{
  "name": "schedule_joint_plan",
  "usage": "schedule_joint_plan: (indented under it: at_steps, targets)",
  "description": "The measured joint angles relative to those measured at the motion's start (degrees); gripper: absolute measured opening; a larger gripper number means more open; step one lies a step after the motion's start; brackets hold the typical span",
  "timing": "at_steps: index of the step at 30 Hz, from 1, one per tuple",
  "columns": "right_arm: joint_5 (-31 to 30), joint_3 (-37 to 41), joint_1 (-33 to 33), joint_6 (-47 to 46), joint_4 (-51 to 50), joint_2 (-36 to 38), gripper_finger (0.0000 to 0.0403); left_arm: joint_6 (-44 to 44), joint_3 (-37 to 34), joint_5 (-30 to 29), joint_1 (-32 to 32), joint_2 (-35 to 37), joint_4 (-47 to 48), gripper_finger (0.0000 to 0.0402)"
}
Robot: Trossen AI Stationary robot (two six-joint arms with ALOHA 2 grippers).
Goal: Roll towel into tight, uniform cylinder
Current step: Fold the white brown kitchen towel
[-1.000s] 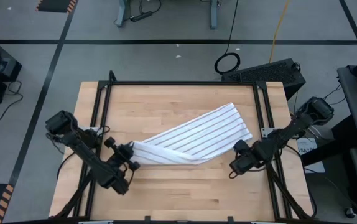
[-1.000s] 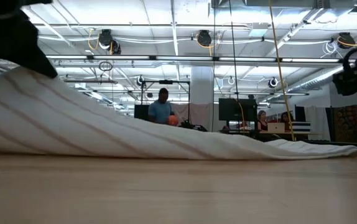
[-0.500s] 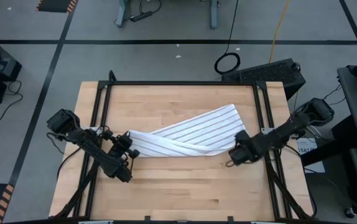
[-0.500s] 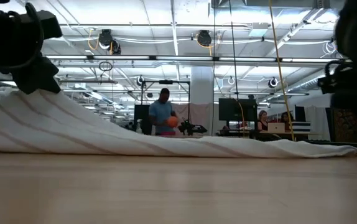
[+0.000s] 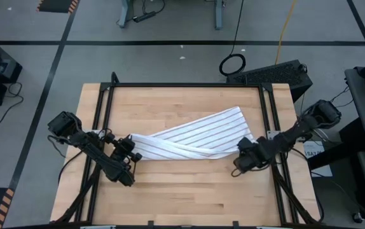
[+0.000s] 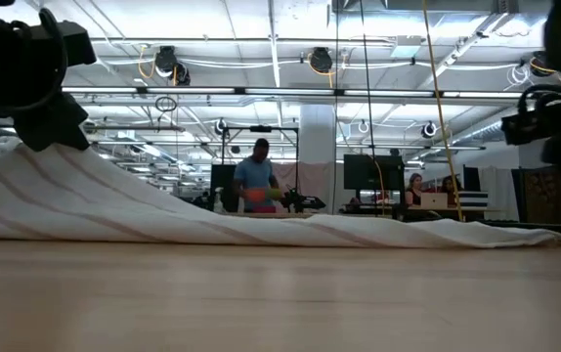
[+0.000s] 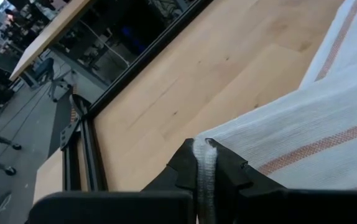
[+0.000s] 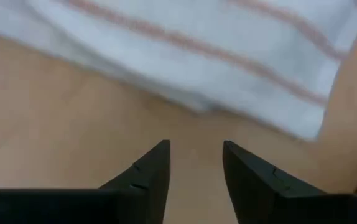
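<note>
Since a second ago the left gripper (image 5: 130, 154) has carried its towel end toward the worktop's far side, laying a fold over; the right gripper (image 5: 241, 159) has shifted in toward the towel's right end. Over the last half second almost nothing is changing.

High view: the towel (image 5: 195, 138) is lying diagonally across the middle of the worktop (image 5: 170, 197), far corner up-right, left end folded over itself in a loose twist. Left gripper is sitting at that left end, right gripper just beside the lower right edge. No cylinder forming yet, just one sloppy fold.

Low view: the towel (image 6: 163, 210) is sloping from a raised hump on the picture's left down to a flat thin edge at its right. A person (image 6: 255, 178) is standing in the room behind.

Left wrist view: the fingers (image 7: 225, 169) are pinching the towel edge (image 7: 303, 130), cloth squeezed between them.

Right wrist view: the fingers (image 8: 250, 171) are spread with bare wood between them, towel (image 8: 216, 56) just ahead, not touching.

Judgement: the task is barely starting. The roll proper, tightening and evening out, is all left to do.
</note>
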State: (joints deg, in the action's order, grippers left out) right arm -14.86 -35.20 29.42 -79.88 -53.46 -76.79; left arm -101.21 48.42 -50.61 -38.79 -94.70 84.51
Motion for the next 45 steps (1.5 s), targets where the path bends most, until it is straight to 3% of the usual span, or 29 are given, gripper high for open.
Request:
schedule_joint_plan:
  at_steps: [7, 12, 16, 20, 23, 30, 33, 39, 45]
  targets:
    - [-3.0, 3.1, 0.2, -0.7, 5.7, -1.2, 0.0192, 1.3, 0.0, -0.6, 0.2, 0.0, 0.1, 0.002]
    - [-5.5, 4.6, -1.0, -0.9, 7.8, -2.8, 0.0198, 1.2, 0.0, -1.0, 0.2, 0.0, 0.1, 0.002]
    - [-8.6, 4.7, -2.2, -0.4, 7.4, -3.1, 0.0161, 1.2, 0.0, -1.3, 0.2, 0.0, 0.0, 0.002]
    - [-9.5, 4.7, -2.9, 0.9, 8.0, -3.0, 0.0066, 1.2, 0.0, -1.3, 0.2, 0.0, 0.0, 0.002]
    - [-7.4, 2.8, -3.4, 1.3, 4.3, -2.6, 0.0012, 1.2, 0.0, -1.3, 0.2, 0.0, 0.0, 0.002]
    - [-6.1, -9.8, -6.5, 2.7, -12.2, -2.1, 0.0003, 1.2, 0.0, -1.8, 0.2, 0.0, 0.0, 0.002]
    - [-1.1, -13.8, -8.8, 5.4, -14.9, -2.0, 0.0004, 1.5, 0.0, -1.8, 0.2, 0.0, 0.1, 0.002]
    - [13.1, -15.2, -15.5, 14.3, -18.0, -2.0, 0.0003, 1.5, 0.0, -1.9, 0.2, 0.0, 0.3, 0.002]
    - [13.6, -16.4, -21.4, 21.9, -26.7, -2.5, 0.0004, 1.5, 0.0, -1.9, 0.2, 0.0, 0.4, 0.002]
